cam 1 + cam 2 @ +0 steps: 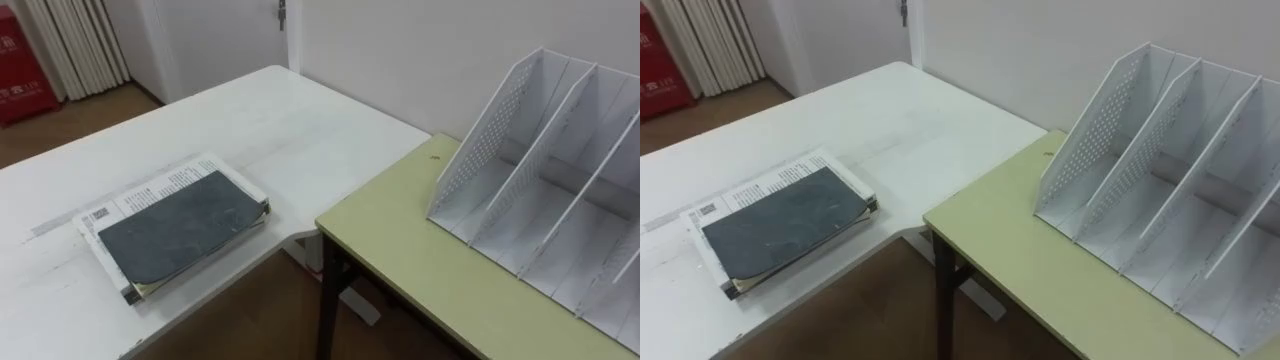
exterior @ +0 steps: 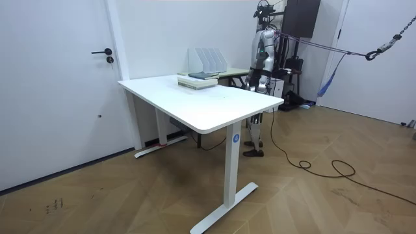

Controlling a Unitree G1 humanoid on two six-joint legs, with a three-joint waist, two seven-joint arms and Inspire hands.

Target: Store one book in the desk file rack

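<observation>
Book (image 1: 178,232) lies flat, long axis along near edge of white table (image 1: 290,130).

An office-like room: a white worktop (image 2: 208,107) on a pedestal frame, a green worktop (image 1: 400,250) just beside it bearing a white file rack (image 1: 490,130), a plain door (image 2: 58,97) behind it, and a wood floor (image 2: 325,201) beneath it.

No legible print
Type on the white book (image 1: 152,188) near the table (image 1: 260,110)'s edge is too small to read.
</observation>
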